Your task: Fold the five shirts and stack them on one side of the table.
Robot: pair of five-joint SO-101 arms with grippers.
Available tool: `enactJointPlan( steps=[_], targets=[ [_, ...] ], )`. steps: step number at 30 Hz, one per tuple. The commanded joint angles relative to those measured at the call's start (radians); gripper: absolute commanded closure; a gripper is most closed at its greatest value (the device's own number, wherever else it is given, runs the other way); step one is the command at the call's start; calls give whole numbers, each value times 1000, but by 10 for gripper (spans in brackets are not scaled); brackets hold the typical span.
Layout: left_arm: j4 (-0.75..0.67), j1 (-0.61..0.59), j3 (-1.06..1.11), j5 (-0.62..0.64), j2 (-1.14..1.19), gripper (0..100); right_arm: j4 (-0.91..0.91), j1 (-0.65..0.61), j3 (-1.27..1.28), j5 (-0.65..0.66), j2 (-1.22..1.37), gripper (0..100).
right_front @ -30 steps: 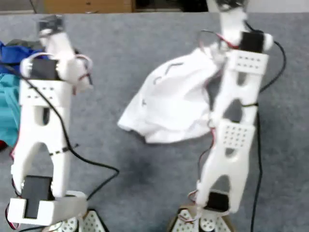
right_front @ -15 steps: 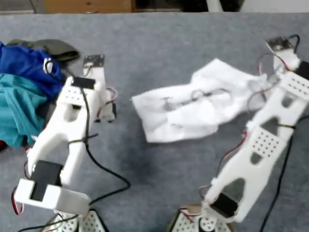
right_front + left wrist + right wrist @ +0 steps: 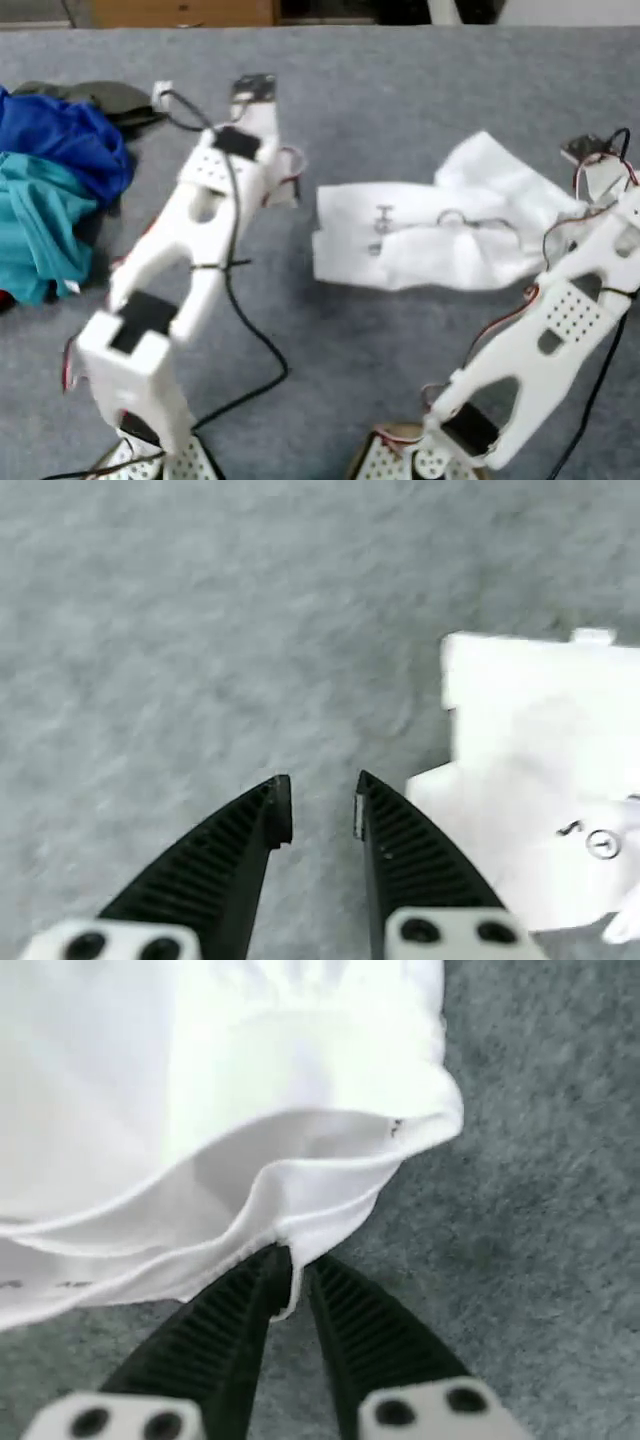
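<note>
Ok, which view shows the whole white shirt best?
High view: the white shirt lies spread out, nearly whole. Left wrist view catches one corner beside the left tool; right wrist view, its hem pinched in the right tool.

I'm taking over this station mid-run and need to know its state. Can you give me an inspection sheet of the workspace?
Surface: grey felt-like table.
Job's things: white shirt spread crumpled mid-table; blue shirt, teal shirt and dark shirt heaped unfolded at the left edge.
Clutter: red scrap at the left edge, unidentifiable.
Grippers: left gripper over bare table beside the white shirt, jaws slightly apart, empty; right gripper, jaws shut on the white shirt's hem.
Cables: black cable loops across the table from the left arm.
Surroundings: wooden furniture beyond the far edge.
</note>
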Motion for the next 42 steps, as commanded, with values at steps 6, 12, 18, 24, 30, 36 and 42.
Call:
enactJointPlan(
  steps=[6,12,18,24,30,36,42],
  targets=[
    [38,23,-571,12,351,878,15,82,-157,-32,-22,673],
    [155,69,-918,140,568,878,15,133,-153,-63,-93,700],
    [407,127,-1115,230,722,878,14,117,-153,-103,-156,730],
    [511,129,-1177,302,814,882,14,84,-153,-140,-163,734],
    [486,149,-1212,302,834,986,14,68,-153,-204,-168,734],
    [488,129,-1267,302,834,982,15,31,-153,-253,-185,734],
    [465,-54,-1264,299,835,982,14,-58,-153,-298,-220,733]
  ],
)
